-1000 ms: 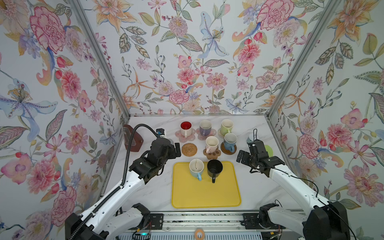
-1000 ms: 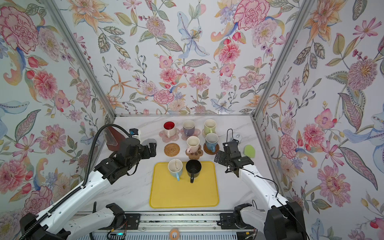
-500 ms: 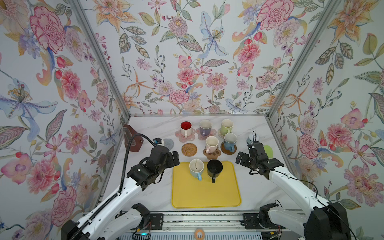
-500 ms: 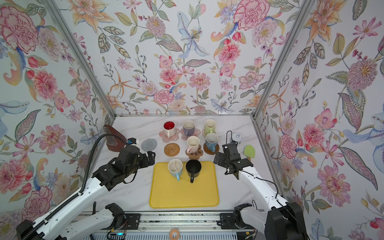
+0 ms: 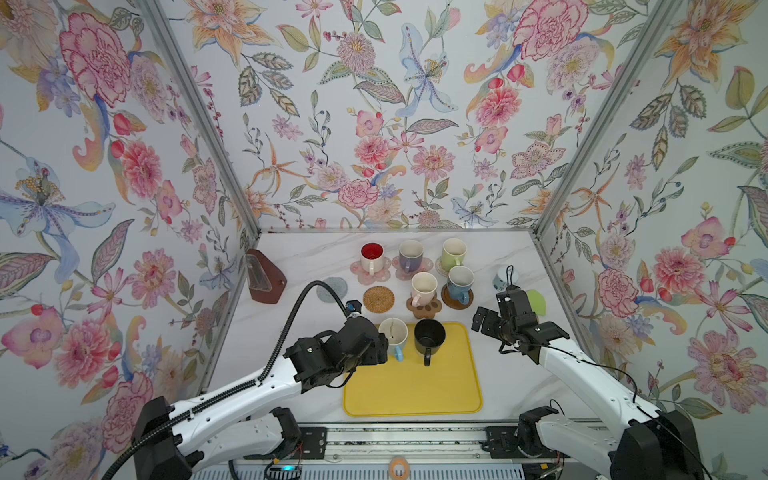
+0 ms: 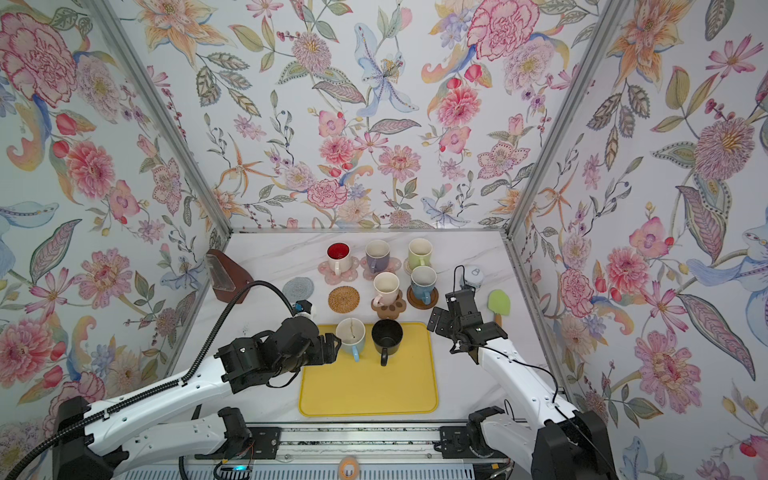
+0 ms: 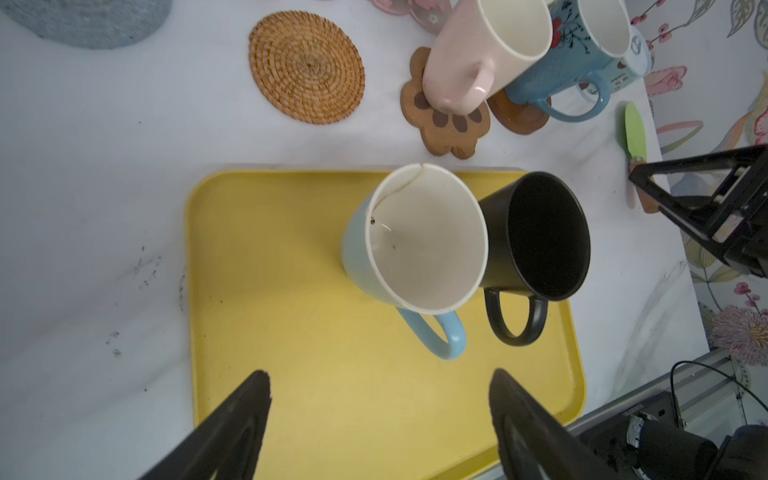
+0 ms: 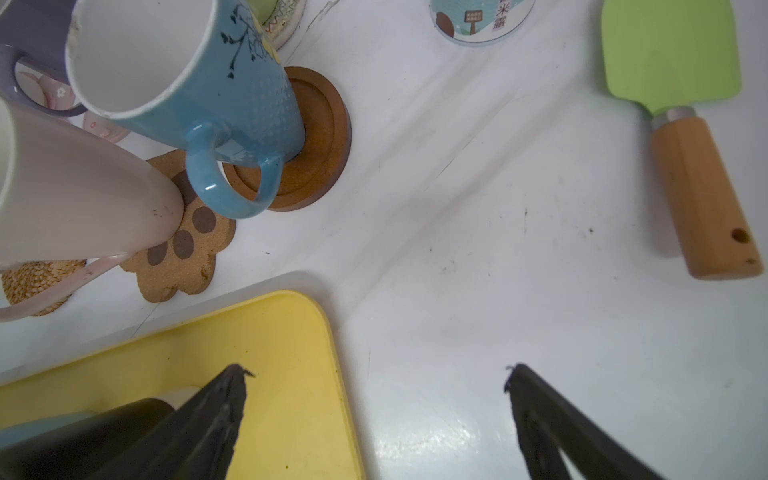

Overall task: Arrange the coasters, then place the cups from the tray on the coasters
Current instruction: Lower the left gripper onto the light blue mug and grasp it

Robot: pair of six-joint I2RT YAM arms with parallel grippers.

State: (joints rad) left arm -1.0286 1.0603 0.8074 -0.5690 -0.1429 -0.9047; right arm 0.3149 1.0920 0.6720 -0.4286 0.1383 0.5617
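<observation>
The yellow tray [image 5: 415, 386] holds a light blue cup [image 5: 395, 334] and a black cup [image 5: 429, 334] side by side at its far edge. My left gripper [image 7: 379, 374] is open over the tray, with the light blue cup's [image 7: 424, 245] handle just ahead of its fingers. Five cups stand on coasters behind: white-red [image 5: 371, 255], lilac [image 5: 410, 253], light green [image 5: 454, 251], pink [image 5: 424, 286] on the paw coaster [image 5: 428, 306], and blue [image 5: 460, 280]. The tan rattan coaster [image 5: 378, 298] and grey woven coaster [image 5: 331, 287] lie bare. My right gripper [image 8: 376, 370] is open and empty over the table just right of the tray's far right corner [image 8: 282, 353].
A green spatula [image 5: 536, 301] and a small white-blue jar [image 5: 503, 277] lie at the right behind my right gripper. A brown wooden stand [image 5: 266, 278] sits against the left wall. Flowered walls close the table on three sides.
My left gripper has drawn back from the grey woven coaster, which now lies uncovered, and come over the tray beside the light blue cup. The right arm has barely moved.
</observation>
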